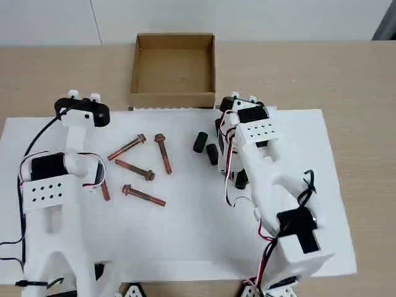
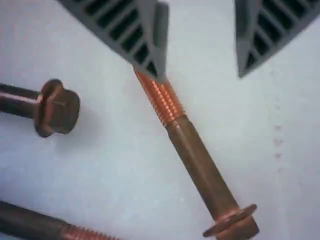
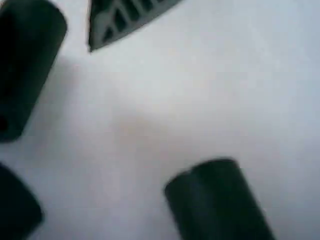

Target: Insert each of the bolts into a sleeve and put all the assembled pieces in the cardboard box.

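Left jaws apart | bolt (image 2: 200, 165) threaded tip under 1 finger (image 2: 142, 42)

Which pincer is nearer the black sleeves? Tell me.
Right. The right pincer hangs just above the sleeves, which lie around it. The left pincer is off across the sheet, open over a bolt, one fingertip at its threaded end.

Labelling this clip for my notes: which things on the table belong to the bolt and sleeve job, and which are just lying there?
Job: copper bolts, black sleeves, cardboard box.
Just there: white sheet, wooden table.
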You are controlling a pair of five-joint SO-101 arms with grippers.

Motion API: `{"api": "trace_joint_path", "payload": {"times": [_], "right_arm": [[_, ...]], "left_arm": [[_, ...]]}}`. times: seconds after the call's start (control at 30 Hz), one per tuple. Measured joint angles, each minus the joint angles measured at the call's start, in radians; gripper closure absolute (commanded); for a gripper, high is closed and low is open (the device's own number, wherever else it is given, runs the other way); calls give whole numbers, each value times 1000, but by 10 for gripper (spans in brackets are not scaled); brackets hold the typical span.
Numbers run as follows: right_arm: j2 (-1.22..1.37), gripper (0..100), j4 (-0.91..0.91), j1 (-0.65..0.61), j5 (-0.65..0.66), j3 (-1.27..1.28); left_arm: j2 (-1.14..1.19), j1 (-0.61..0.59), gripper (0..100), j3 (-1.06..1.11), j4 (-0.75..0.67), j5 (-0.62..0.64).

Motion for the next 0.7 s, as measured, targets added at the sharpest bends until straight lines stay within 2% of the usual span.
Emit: {"api": "trace_joint_path", "payload": {"times": [0.4,0.53,0.7], "right_arm": [[92,870,-61,48,26,-2],[109,983,-61,48,28,-8],[110,995,-61,52,28,-11]], "left_arm": [[0,0,906,0,0,0],[0,0,906,0,0,-2],[0,0,908,5,0,-2]]}}
